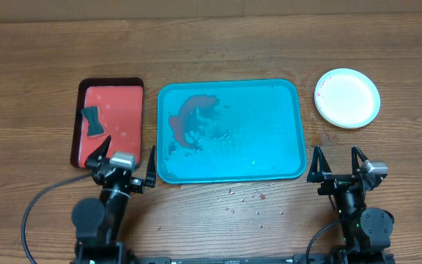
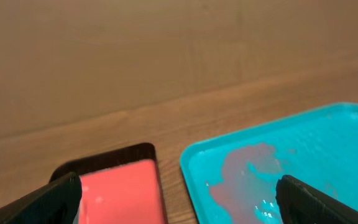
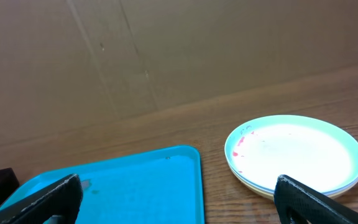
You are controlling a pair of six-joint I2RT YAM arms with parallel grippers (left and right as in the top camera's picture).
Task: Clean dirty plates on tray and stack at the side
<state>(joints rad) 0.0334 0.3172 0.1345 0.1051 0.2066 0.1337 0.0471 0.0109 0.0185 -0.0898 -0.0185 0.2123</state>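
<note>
The turquoise tray (image 1: pixel 269 158) lies mid-table with a red sauce smear (image 1: pixel 189 121) and wet spots on its left half; it also shows in the left wrist view (image 2: pixel 328 134) and the right wrist view (image 3: pixel 135 180). The plates (image 1: pixel 347 97) sit stacked on the table right of the tray, the top one pale mint-rimmed with small red specks; the stack also shows in the right wrist view (image 3: pixel 294 152). My left gripper (image 1: pixel 123 170) is open and empty at the tray's front left corner. My right gripper (image 1: pixel 337 165) is open and empty, in front of the plates.
A red tray with a dark rim (image 1: pixel 127 110) stands left of the turquoise tray and holds a small black object (image 1: pixel 92 121). Crumbs (image 1: pixel 244 196) lie on the wooden table in front of the turquoise tray.
</note>
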